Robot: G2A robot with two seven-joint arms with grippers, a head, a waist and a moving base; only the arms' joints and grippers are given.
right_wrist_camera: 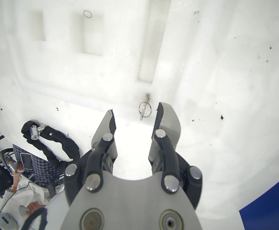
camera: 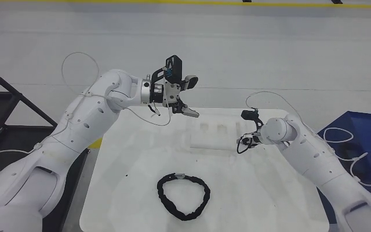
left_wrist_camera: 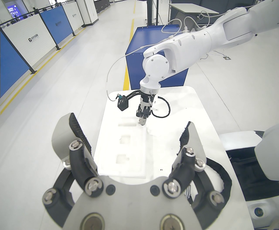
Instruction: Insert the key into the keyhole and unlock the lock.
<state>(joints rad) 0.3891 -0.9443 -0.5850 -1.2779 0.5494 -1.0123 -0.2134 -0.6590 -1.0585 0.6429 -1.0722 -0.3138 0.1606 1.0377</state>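
Key (right_wrist_camera: pixel 144 109) on its ring lay at the foam tray (right_wrist_camera: pixel 65 71) edge, just off the end of its long slot, right ahead of R gripper (right_wrist_camera: pixel 135 112), jaws spread. One tray recess held a small wire ring (right_wrist_camera: pixel 87 14). L gripper (left_wrist_camera: pixel 130 122) hung over the table (camera: pixel 116 191), jaws wide apart. Lock (camera: pixel 183 197) lay nr table's front, well apart from the key.

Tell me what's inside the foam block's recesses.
One small ring lies in a foam block recess; others look bare, though walls hide corners. The key lies outside, by the right gripper.
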